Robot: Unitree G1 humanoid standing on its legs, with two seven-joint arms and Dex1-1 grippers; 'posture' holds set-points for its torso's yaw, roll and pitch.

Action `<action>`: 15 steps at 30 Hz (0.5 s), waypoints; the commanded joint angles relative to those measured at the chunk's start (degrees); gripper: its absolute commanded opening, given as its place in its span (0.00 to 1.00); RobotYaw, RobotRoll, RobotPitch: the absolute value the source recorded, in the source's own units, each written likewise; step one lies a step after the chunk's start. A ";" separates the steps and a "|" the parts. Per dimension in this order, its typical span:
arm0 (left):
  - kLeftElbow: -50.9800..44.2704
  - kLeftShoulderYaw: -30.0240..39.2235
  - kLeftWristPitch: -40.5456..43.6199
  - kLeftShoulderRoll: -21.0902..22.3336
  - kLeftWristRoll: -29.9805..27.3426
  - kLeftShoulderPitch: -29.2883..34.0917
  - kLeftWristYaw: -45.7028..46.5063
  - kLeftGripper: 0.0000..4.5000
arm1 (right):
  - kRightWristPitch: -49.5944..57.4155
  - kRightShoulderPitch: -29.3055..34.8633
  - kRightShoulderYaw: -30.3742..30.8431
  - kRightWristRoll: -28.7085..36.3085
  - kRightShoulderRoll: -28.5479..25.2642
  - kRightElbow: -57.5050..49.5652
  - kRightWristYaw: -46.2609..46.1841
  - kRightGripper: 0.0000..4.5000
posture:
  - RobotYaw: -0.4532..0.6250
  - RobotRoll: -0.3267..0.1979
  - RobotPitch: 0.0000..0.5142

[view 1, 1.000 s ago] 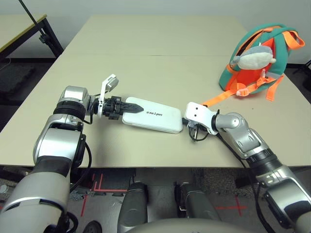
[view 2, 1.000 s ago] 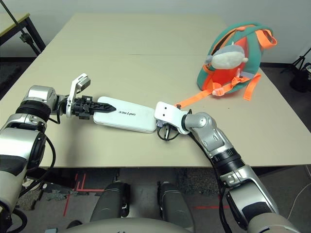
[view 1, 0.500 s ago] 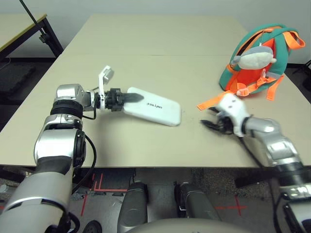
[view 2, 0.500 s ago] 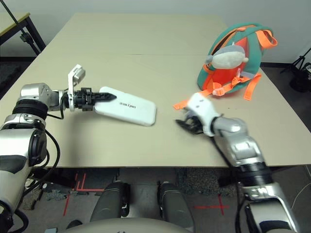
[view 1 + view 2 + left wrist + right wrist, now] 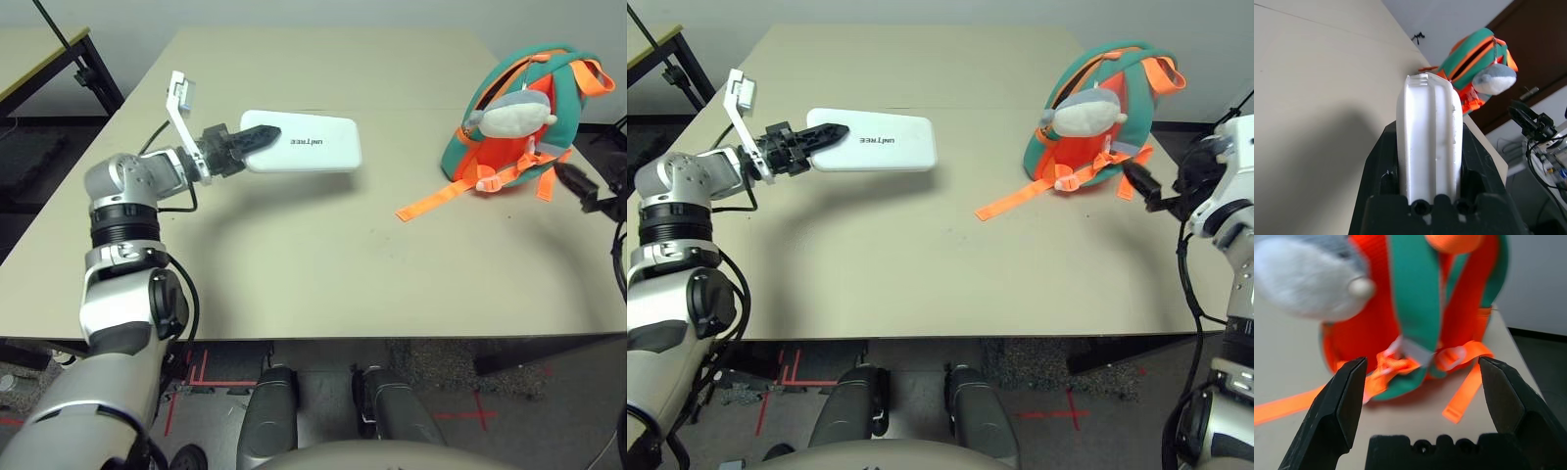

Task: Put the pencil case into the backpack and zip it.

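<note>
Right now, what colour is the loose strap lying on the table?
Orange strap, clearest in the left eye view.

The pencil case (image 5: pixel 302 156) is white with dark lettering; the backpack (image 5: pixel 509 116) teal with orange straps and a grey-and-white plush toy (image 5: pixel 507 116).

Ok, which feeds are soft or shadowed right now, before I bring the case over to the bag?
Right wrist view: the backpack and its plush toy are out of focus, the open right claw sharper. Left wrist view: the pencil case glares white. Left eye view: crisp, with the case's soft shadow on the table.
</note>
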 commanded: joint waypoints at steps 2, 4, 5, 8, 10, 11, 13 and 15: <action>-5.14 2.17 -1.75 -1.25 -3.82 1.31 2.75 0.29 | -5.64 -6.75 2.14 -0.63 -0.50 12.02 -0.36 1.00 | 0.48 0.62 0.16; -7.32 2.11 -0.87 -1.58 -4.92 2.66 3.52 0.29 | -8.17 -9.58 3.81 -1.48 -0.56 17.30 0.35 1.00 | 0.48 0.62 0.16; -8.45 1.98 -0.50 -1.69 -5.47 3.40 3.84 0.29 | -9.25 -10.72 4.52 -1.79 -0.51 19.48 0.59 1.00 | 0.49 0.62 0.16; -10.70 2.02 0.59 -1.72 -7.20 4.83 5.03 0.29 | -12.09 -14.00 6.06 -2.28 -0.12 25.39 1.06 1.00 | 0.50 0.62 0.16; -11.74 2.10 1.25 -1.63 -8.24 5.47 5.77 0.29 | -14.01 -15.80 7.02 -2.84 0.03 28.83 1.11 1.00 | 0.51 0.62 0.16; -12.19 2.11 1.42 -1.61 -8.59 5.72 6.14 0.29 | -14.93 -16.55 7.47 -3.08 0.07 30.37 1.01 1.00 | 0.52 0.62 0.16; -13.01 2.09 1.66 -1.55 -9.35 6.19 6.83 0.29 | -16.68 -17.82 8.20 -3.47 0.18 33.17 0.82 1.00 | 0.52 0.62 0.16; -13.72 2.17 1.89 -1.56 -10.09 6.62 7.54 0.29 | -18.94 -19.41 8.92 -4.15 0.42 36.77 0.29 1.00 | 0.52 0.62 0.16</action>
